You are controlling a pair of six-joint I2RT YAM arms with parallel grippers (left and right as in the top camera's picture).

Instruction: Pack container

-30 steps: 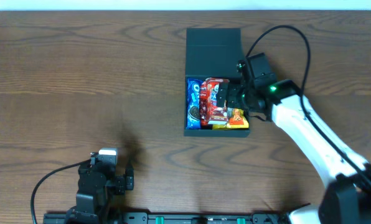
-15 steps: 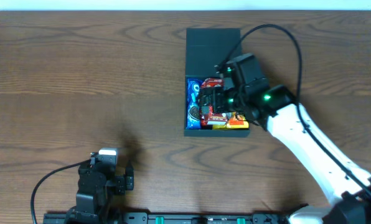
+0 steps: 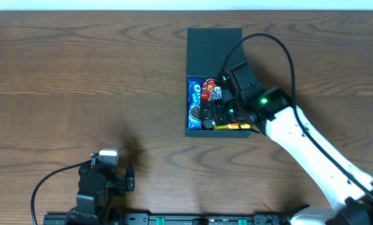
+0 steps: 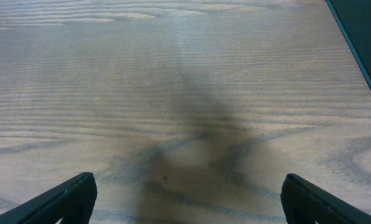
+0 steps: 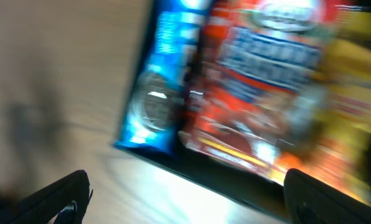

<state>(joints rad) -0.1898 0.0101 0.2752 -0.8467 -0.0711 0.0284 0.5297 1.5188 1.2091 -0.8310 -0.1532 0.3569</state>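
container: dark box (image 3: 215, 133) sits right of centre on the table (image 3: 80, 75); its lid (image 3: 214, 50) is swung open and lies flat on the far side.
contents: blue packet (image 3: 193, 103) along the left wall, red packet (image 3: 211, 90) just beside it, yellow packet (image 3: 235, 127) at the near right corner; the middle of the box is hidden under the arm.
right gripper (image 3: 213, 112): over the inside of the box, jaws spread wide, nothing seen between them. the wrist view is blurred, so i cannot tell whether it touches the packets.
left gripper (image 4: 188, 186): low at the near edge of the table, well apart from the box, jaws wide and empty, bare wood under it; only a corner of the box shows in its wrist view.
loose items: no packets visible on the table outside the box.
progress (judgement): filling looks done or close to it, as the packets cover most of the visible floor.
left to do (judgement): lid not yet shut; the arm must clear the box before the lid can fold over.
risk (judgement): cannot tell if the packets sit below the rim; a raised one could keep the lid from closing flat.
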